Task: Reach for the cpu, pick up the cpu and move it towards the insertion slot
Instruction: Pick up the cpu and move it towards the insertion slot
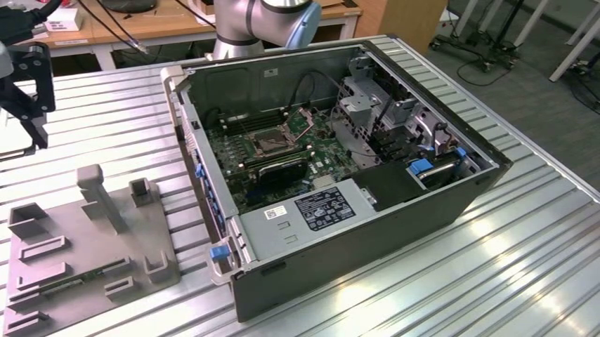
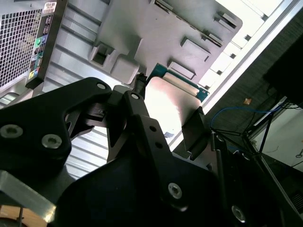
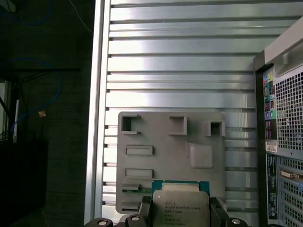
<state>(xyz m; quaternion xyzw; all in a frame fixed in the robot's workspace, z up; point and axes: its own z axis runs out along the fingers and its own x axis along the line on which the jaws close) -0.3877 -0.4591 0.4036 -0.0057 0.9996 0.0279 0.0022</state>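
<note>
The gripper hangs above the grey tray by the table edge, its jaws narrowed onto the cpu, one on each side. Further in, the open computer case lies mid-table, and the insertion slot sits in its green board, well apart from the gripper. Beyond it stands the arm, cut off at the frame. The chip's lower edge is hidden behind the jaws.

Silvery green-rimmed cpu, gripped in end effector, dark metal-framed insertion slot on circuit board
</note>
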